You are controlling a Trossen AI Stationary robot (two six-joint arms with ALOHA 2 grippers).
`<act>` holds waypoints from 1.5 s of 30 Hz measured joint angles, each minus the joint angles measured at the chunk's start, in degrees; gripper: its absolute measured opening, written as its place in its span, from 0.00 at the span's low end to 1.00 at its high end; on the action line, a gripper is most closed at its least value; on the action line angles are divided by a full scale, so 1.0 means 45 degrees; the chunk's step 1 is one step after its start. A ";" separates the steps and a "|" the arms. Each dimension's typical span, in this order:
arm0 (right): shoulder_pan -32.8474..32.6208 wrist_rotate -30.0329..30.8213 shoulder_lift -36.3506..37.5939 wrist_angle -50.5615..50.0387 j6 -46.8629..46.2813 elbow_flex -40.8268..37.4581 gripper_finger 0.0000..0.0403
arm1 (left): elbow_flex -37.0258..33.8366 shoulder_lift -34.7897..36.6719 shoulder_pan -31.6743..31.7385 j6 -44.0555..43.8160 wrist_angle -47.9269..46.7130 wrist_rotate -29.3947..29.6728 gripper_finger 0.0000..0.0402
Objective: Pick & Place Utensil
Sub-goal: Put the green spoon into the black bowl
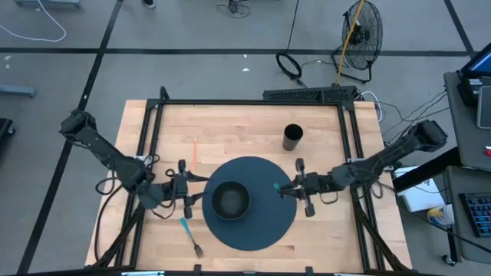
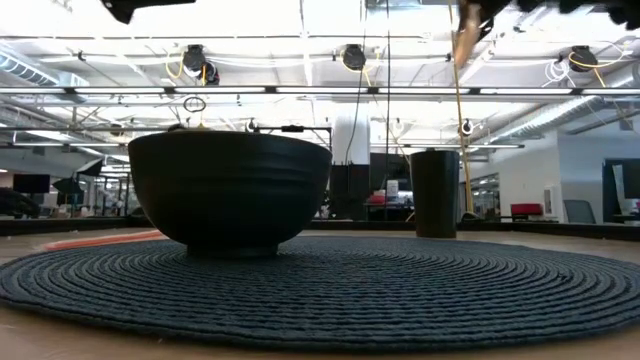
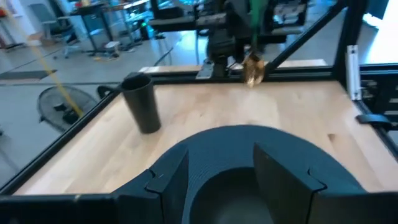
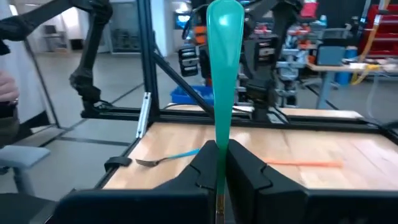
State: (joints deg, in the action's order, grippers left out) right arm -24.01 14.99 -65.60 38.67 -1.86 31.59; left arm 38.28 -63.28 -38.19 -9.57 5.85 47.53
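Observation:
A utensil with a green handle and a brass-coloured head stands upright in my right gripper, which is shut on it above the right part of the round dark mat. A dark bowl rests on the mat's left half. A black cup stands on the table beyond the mat. A teal-handled fork lies flat on the table near the mat's left edge. My left gripper is open at the mat's left edge, pointing at the bowl. My right gripper pinches the green handle at its narrow lower part between the two fingers. The fingers come level from the table's right, across the handle. The utensil is lifted clear and upright, broad handle end up, head hanging below.
An orange stick lies on the table left of the cup. A black frame runs around the table top. Bare wood lies between the cup and the mat and along the far side.

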 joint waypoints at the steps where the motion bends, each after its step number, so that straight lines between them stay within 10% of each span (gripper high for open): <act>1: 0.0235 -0.0360 -0.0326 0.0379 0.0016 0.0000 0.02 | 0.0000 -0.0101 0.0178 0.0307 0.0226 -0.0345 0.46; 14: 0.2030 -0.4379 -0.3409 0.4631 -0.0003 0.0173 0.02 | -0.0010 -0.1475 0.2129 0.2435 0.3004 -0.4509 0.46; 31: 0.3168 -0.7781 -0.7884 0.3919 -0.0779 0.4773 0.02 | -0.0030 -0.1785 0.3612 0.3720 0.4762 -0.9172 0.46; 45: 0.3590 -0.8735 -0.9092 0.3499 -0.1343 0.5941 0.02 | -0.0379 -0.1780 0.3553 0.4161 0.5599 -0.9579 0.46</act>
State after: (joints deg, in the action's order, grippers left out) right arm -7.85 -24.32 -106.51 54.42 -7.90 58.33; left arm 36.58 -71.29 -22.20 9.15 31.05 4.43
